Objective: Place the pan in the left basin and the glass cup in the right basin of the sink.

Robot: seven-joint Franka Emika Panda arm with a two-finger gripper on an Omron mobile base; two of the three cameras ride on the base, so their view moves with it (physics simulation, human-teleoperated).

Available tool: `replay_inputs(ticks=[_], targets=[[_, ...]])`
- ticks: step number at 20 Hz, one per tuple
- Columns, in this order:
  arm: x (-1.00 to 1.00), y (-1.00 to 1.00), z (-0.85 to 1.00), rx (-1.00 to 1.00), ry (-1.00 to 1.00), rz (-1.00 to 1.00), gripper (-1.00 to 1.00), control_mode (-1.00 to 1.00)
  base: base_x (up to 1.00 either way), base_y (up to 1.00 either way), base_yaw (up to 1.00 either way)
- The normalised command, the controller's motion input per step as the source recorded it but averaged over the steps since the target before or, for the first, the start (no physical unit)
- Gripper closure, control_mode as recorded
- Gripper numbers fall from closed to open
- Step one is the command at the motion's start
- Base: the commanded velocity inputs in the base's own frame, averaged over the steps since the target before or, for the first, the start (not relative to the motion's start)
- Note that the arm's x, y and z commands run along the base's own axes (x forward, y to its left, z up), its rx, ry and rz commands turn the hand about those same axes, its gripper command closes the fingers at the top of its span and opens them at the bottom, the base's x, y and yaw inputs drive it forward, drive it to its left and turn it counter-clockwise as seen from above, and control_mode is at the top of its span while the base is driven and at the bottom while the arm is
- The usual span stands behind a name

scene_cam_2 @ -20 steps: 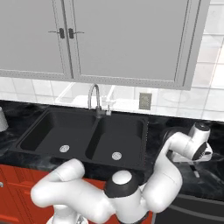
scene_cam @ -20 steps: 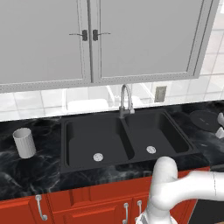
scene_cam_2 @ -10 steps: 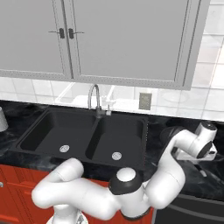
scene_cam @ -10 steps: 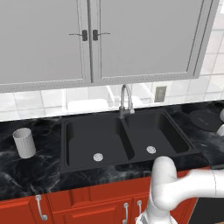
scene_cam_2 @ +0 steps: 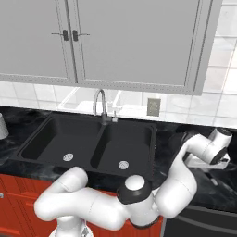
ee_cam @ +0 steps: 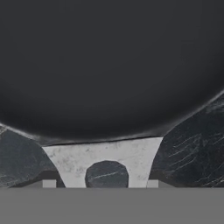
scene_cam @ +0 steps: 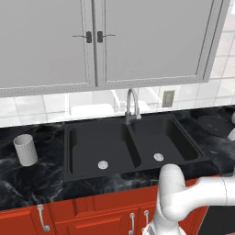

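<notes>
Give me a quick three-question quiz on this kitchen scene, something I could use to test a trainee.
1. Multiple choice: where does the glass cup stand?
A. On the counter, left of the sink
B. In the left basin
C. In the right basin
2. True or false: one of the two basins already has a dish in it.
3. Short answer: which dark round thing lies close in front of the hand camera?

Key
1. A
2. False; each basin shows just its silver drain.
3. The pan, resting on the counter right of the sink.
</notes>
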Motion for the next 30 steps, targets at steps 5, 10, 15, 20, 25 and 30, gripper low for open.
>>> replay_inputs(ticks=[5,10,15,20,25,30], targets=[[-0.06,0.95,-0.04,0.00,0.00,0.03,1.00,-1.00,0.00,0.00,0.00],[-0.10,1.00,-0.03,0.00,-0.01,0.02,1.00,-1.00,0.00,0.00,0.00],[-0.24,0.77,0.09,-0.03,-0.06,0.00,1.00,-1.00,0.00,0.00,0.00],[-0.27,0.55,0.10,-0.01,-0.07,0.00,1.00,-1.00,0.00,0.00,0.00],[-0.41,0.19,0.23,0.00,-0.07,0.00,1.00,-1.00,0.00,0.00,0.00],[-0.40,0.24,0.41,0.00,-0.01,0.04,1.00,-1.00,0.00,0.00,0.00]])
